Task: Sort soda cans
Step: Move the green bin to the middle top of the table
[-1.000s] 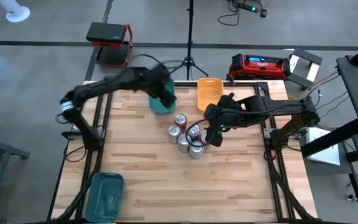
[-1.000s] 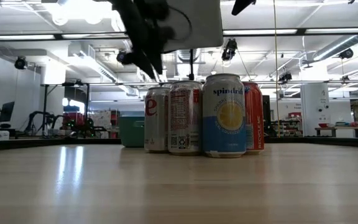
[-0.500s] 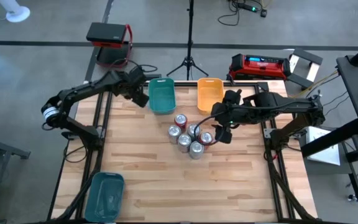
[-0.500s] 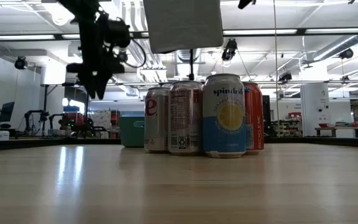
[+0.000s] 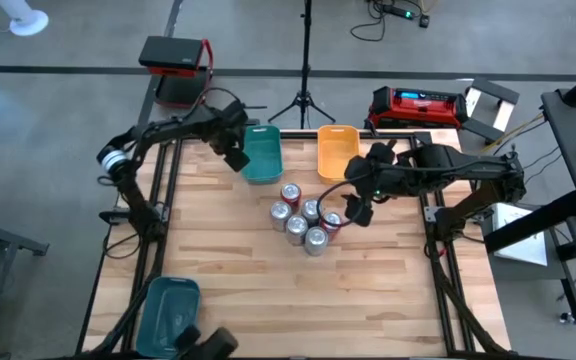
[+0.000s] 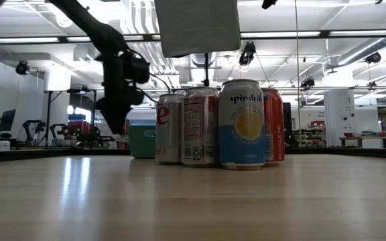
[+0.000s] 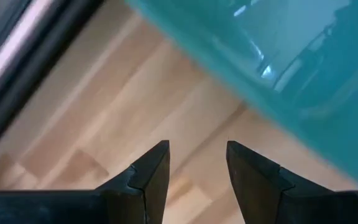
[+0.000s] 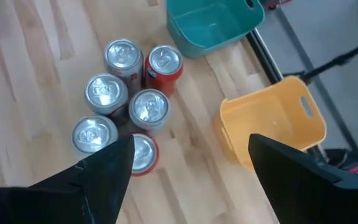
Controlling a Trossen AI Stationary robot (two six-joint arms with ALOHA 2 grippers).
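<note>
My right gripper hangs just beside the can cluster, on the side away from the left arm, fingers spread wide, nothing between them. The six soda cans stand bunched and touching on the wooden table, near the teal bin and orange bin. I count two red-sided cans among them from the wrist view. My left gripper sits just beside the teal bin's outer wall, fingers slightly parted and empty above bare wood. A second teal bin lies well apart at the table's near corner.
</note>
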